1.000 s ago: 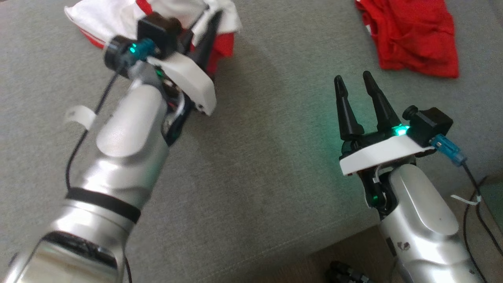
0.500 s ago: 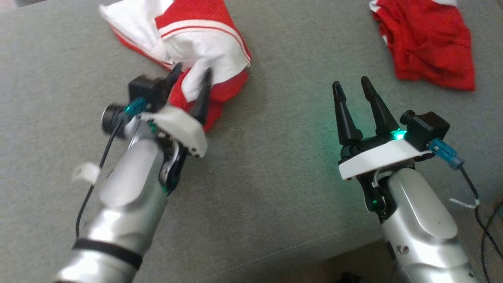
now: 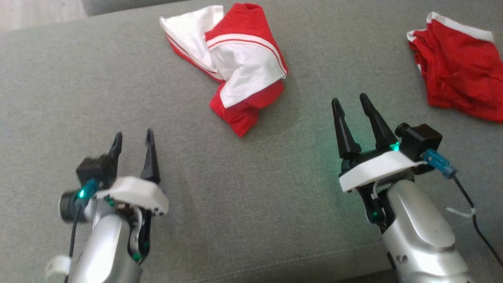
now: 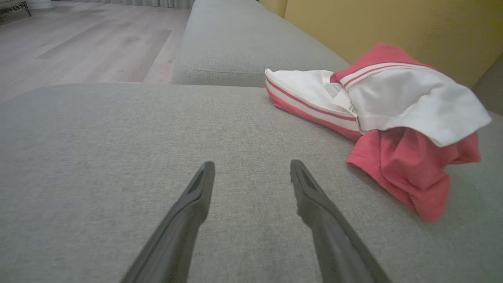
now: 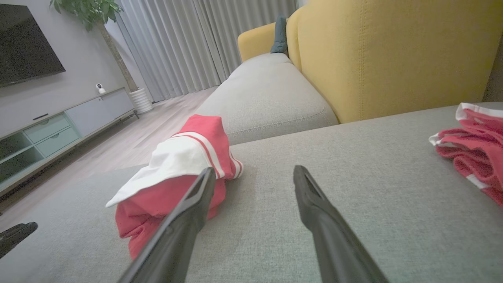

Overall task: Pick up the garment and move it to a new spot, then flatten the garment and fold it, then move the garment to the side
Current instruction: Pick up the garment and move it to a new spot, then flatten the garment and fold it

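Observation:
The garment (image 3: 243, 67), red and white with striped trim, lies crumpled in a heap on the grey sofa cushion (image 3: 251, 204), at the top middle of the head view. My left gripper (image 3: 133, 134) is open and empty at the lower left, well short of the heap. From the left wrist view, the garment (image 4: 393, 118) lies ahead and to the right of the open left gripper (image 4: 252, 165). My right gripper (image 3: 349, 99) stands open and empty to the right of the heap. Through the right wrist camera, the garment (image 5: 177, 173) sits just behind its left finger, with the right gripper (image 5: 255, 169) touching nothing.
A second garment, all red with white trim (image 3: 459, 82), lies folded at the far right of the cushion, also at the right edge (image 5: 475, 145). A yellow backrest (image 5: 393, 51) rises behind the seat. Wooden floor (image 4: 78, 43) lies beyond the cushion's left end.
My left gripper, shut on the garment a second ago, has opened, let it drop in a heap and drawn back to the lower left. The head camera has shifted. The right arm has moved a little.

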You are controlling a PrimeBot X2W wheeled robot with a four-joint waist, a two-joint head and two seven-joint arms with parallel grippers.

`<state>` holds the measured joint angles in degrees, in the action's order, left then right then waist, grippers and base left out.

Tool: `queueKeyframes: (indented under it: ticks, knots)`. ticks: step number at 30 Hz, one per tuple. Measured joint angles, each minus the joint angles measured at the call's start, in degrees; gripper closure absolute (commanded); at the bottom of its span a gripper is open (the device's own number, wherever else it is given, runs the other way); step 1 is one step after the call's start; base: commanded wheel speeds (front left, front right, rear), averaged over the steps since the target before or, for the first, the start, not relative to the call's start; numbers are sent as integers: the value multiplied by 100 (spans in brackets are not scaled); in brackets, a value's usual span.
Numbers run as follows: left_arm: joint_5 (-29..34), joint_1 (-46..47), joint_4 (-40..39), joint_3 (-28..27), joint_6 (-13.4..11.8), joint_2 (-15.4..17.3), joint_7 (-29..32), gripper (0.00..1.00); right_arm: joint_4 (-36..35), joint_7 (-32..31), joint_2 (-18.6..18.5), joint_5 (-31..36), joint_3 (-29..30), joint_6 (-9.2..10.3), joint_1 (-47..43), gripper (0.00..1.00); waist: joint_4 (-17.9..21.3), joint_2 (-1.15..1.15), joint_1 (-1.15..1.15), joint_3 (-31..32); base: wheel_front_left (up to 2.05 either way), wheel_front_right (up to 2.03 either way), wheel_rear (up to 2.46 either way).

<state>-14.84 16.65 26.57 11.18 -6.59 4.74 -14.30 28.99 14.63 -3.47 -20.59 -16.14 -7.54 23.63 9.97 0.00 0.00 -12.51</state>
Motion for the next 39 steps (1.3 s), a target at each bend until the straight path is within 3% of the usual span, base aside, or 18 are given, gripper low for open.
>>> queueKeyframes:
  ticks: [6,14,33,39]
  knots:
    - [242,-755,-466,-448,-5,-137,0,0,183,0,0,63,8,-1,-177,0,-193,0,0,297,0,0,0]
    - [368,-1424,-681,-639,60,-196,0,0,363,0,0,154,56,-1,-373,0,-344,0,0,620,0,0,0]
    - [308,-1404,-804,-428,3,-203,0,0,394,0,0,153,54,0,-403,0,-376,0,0,495,0,0,0]
    - [204,-1251,-775,-166,2,-205,0,0,397,0,-1,189,-44,0,-290,0,-600,0,0,330,0,0,0]
